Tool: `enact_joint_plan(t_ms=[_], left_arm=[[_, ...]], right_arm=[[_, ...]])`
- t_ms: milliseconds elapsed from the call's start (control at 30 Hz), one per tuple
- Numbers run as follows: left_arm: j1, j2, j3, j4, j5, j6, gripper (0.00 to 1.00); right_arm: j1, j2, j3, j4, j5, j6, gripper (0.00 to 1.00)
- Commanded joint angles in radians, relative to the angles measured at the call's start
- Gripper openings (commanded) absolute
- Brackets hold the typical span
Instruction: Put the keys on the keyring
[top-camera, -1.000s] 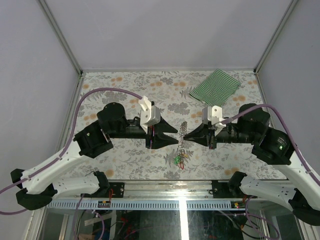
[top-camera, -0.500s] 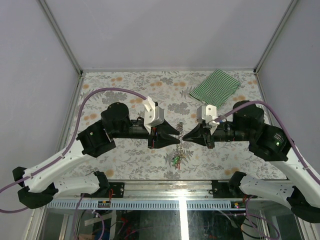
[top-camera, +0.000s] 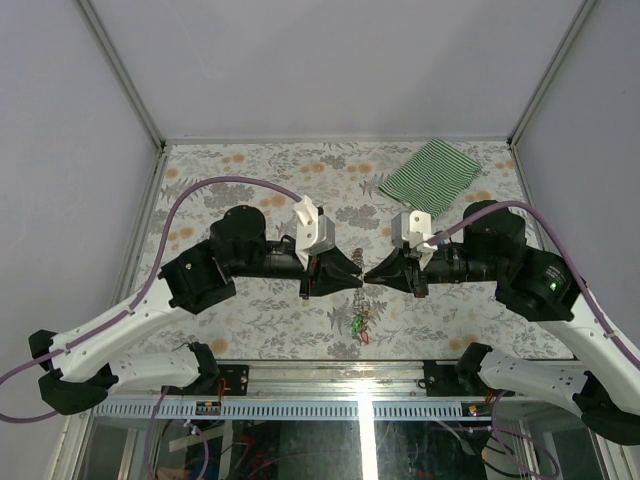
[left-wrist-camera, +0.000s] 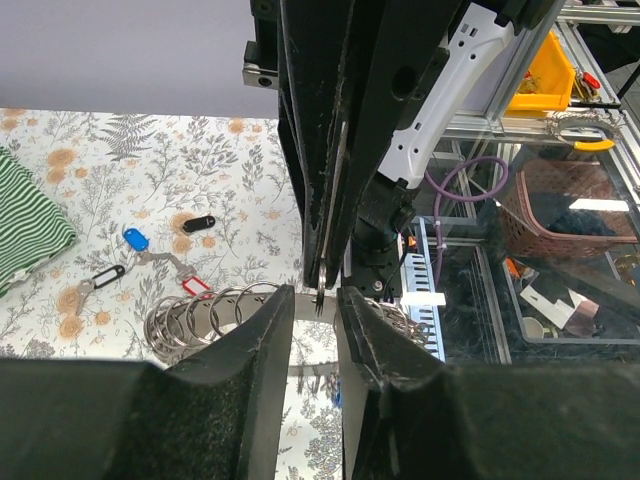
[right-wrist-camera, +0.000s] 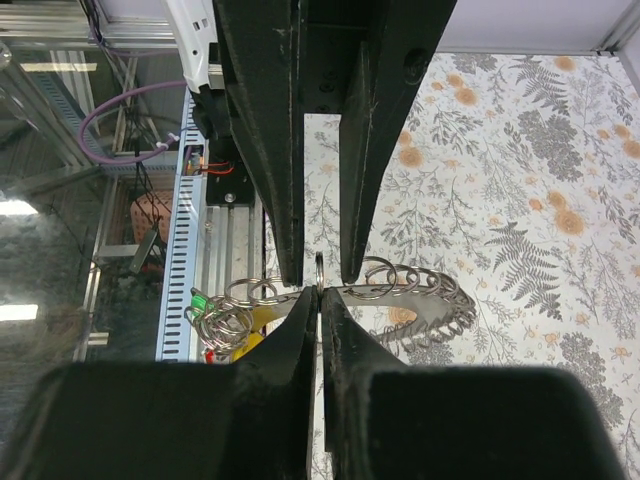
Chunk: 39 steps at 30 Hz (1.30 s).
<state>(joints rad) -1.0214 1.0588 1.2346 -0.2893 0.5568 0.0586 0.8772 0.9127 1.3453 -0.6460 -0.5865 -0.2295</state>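
The keyring (right-wrist-camera: 425, 287), a chain of coiled grey metal loops, hangs between the two grippers at mid-table. My right gripper (right-wrist-camera: 320, 296) is shut on one thin loop (right-wrist-camera: 318, 266) of it, held edge-on. My left gripper (left-wrist-camera: 315, 306) faces it tip to tip, open, with a finger on each side of that loop and not touching it. From above, the left gripper (top-camera: 357, 281) and right gripper (top-camera: 369, 279) nearly meet. A bunch of keys (top-camera: 359, 323) with green, yellow and red tags dangles below. More keys lie on the table: blue tag (left-wrist-camera: 135, 238), black tag (left-wrist-camera: 198, 222), red tag (left-wrist-camera: 197, 287).
A green-striped cloth (top-camera: 430, 172) lies at the back right of the flowered table (top-camera: 250, 170). A metal rail (top-camera: 300, 408) runs along the near edge, and grey walls close in the left, right and back sides.
Both grippers have barely moved, and their tips still almost touch. The left jaws have narrowed around the loop that the right gripper holds.
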Motion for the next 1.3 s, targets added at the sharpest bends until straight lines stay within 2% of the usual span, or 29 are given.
enact_joint_plan(t_ms=[0,133,333,467,533,733,1000,1267], left_arm=[[-0.009,0.0,0.027,0.012,-0.02,0.014,0.23],[-0.011,0.006,0.032,0.012,-0.025,0.012,0.18],[-0.012,0.003,0.032,0.017,-0.027,-0.005,0.01],[-0.012,-0.022,0.011,0.055,-0.034,-0.033,0.0],[-0.012,-0.049,-0.015,0.105,-0.04,-0.058,0.0],[-0.012,-0.127,-0.101,0.263,-0.05,-0.153,0.0],[-0.012,-0.218,-0.203,0.468,-0.069,-0.269,0.0],[-0.013,-0.216,-0.201,0.486,-0.056,-0.287,0.0]], right_arm=[[0.004,0.0,0.044,0.059,-0.037,-0.007,0.0],[0.005,0.0,0.041,0.061,-0.047,-0.008,0.0],[0.004,-0.006,0.037,0.069,-0.059,-0.004,0.0],[0.005,-0.027,0.015,0.107,-0.059,0.01,0.06],[0.004,-0.055,-0.011,0.152,-0.06,0.031,0.17],[0.004,-0.141,-0.148,0.375,-0.076,0.128,0.31],[0.005,-0.201,-0.305,0.659,-0.09,0.262,0.35],[0.004,-0.196,-0.369,0.855,-0.09,0.329,0.38]])
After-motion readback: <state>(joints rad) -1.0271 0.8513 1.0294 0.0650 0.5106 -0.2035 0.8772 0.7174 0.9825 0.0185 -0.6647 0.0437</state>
